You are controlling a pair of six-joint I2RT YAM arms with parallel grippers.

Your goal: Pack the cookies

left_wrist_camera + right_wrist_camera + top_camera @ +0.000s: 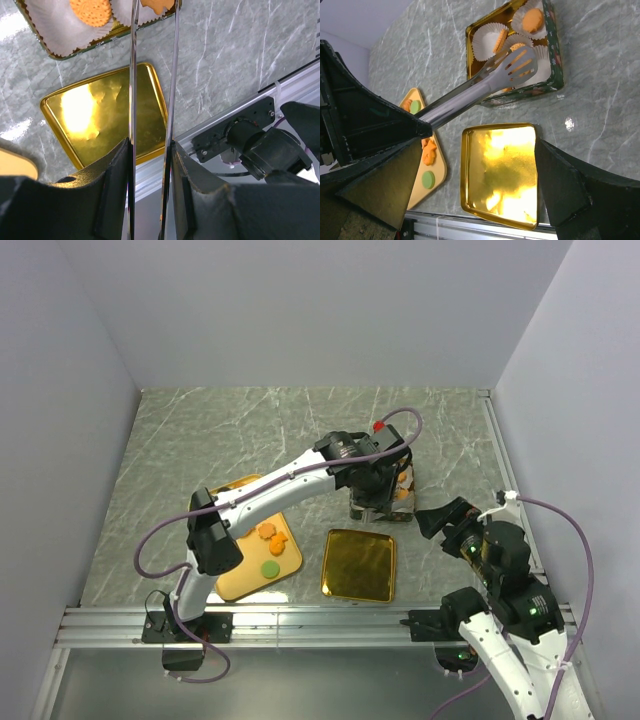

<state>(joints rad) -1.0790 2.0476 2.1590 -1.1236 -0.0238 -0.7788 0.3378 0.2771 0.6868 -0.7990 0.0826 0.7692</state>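
My left gripper is shut on a pair of metal tongs, whose slotted ends hang over the open cookie tin. The tin holds white paper cups with orange cookies in them. I cannot tell whether the tongs grip a cookie. More cookies lie on a tan board: orange ones and two green ones. My right gripper is open and empty, to the right of the tin.
A gold tin lid lies upside down between the board and my right arm, close to the metal rail at the table's near edge. Walls enclose the table on three sides.
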